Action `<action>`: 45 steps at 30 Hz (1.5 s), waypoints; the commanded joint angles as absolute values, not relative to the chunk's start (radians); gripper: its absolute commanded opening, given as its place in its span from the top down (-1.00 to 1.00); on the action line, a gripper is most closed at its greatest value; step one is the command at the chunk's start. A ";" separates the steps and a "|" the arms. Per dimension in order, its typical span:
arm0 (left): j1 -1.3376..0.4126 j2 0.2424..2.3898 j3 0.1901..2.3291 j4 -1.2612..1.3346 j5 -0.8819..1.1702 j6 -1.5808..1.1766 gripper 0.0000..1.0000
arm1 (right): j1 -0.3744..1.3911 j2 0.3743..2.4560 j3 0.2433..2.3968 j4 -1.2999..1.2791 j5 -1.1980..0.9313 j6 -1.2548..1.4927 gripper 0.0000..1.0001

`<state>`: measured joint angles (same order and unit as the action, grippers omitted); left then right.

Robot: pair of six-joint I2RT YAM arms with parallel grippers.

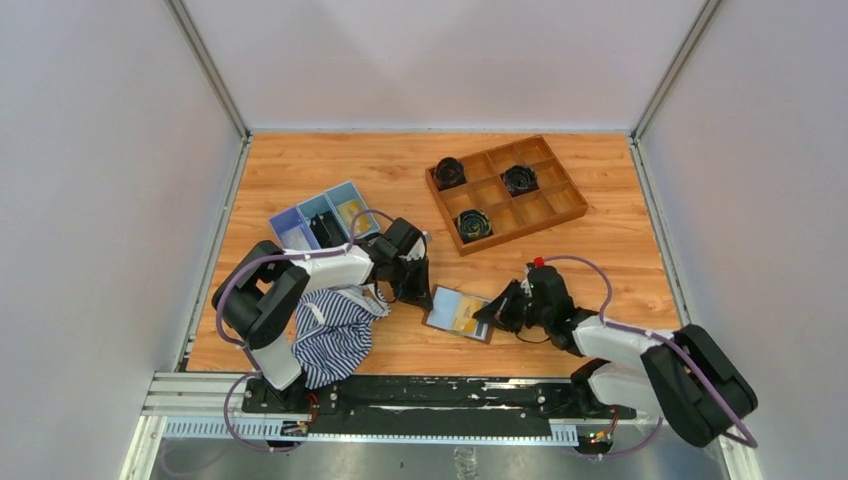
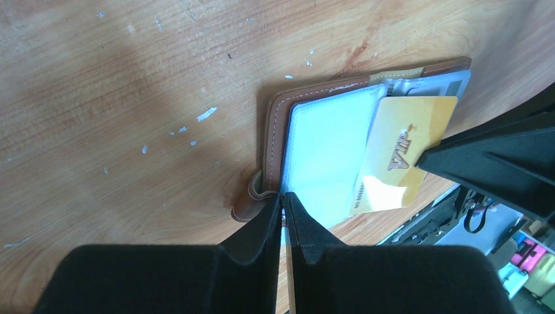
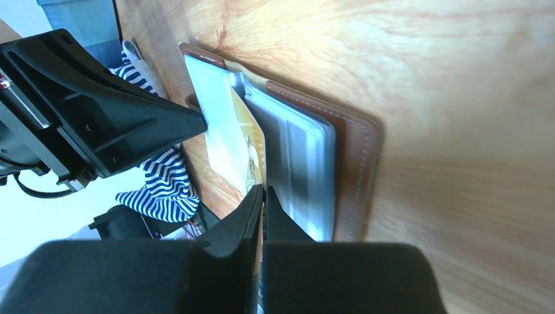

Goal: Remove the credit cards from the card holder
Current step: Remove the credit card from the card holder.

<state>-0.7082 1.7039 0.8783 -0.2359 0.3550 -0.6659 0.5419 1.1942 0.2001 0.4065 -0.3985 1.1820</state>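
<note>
The card holder (image 1: 443, 308) lies open on the table, brown cover (image 2: 275, 128) down and pale glossy sleeves (image 3: 298, 163) up. A gold credit card (image 2: 404, 152) sticks partway out of a sleeve toward the right arm. My left gripper (image 2: 283, 196) is shut on the holder's left edge, beside its brown strap. My right gripper (image 3: 263, 190) is shut on the protruding edge of the gold card (image 3: 252, 152). In the top view the left gripper (image 1: 419, 297) and the right gripper (image 1: 489, 313) face each other across the holder.
A striped blue-and-white cloth (image 1: 335, 332) lies by the left arm's base. A light-blue compartment tray (image 1: 322, 218) sits behind the left gripper. A brown wooden grid tray (image 1: 506, 194) holding three dark round items stands at the back right. Grey walls enclose the table.
</note>
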 commanded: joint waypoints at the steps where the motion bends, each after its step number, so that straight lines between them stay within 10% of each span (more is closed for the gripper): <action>1: -0.715 1.753 0.841 -0.295 0.308 -0.648 0.78 | 0.481 1.072 0.140 0.234 -0.407 1.130 1.00; 12: -0.715 1.572 0.908 -0.357 0.306 -0.623 0.61 | 0.422 0.764 0.202 0.004 -0.398 0.988 1.00; 33: -0.700 1.523 0.864 -0.006 0.739 -0.846 -0.38 | 0.419 0.721 0.334 0.089 -0.574 0.920 1.00; 45: -0.699 1.547 0.882 0.047 0.798 -0.870 -0.46 | 0.420 0.822 0.306 0.376 -0.697 1.069 0.99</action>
<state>-0.7033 1.5448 0.8707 -0.0090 0.7399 -0.8402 0.4343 0.7929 0.3054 0.2577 -0.6331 1.0195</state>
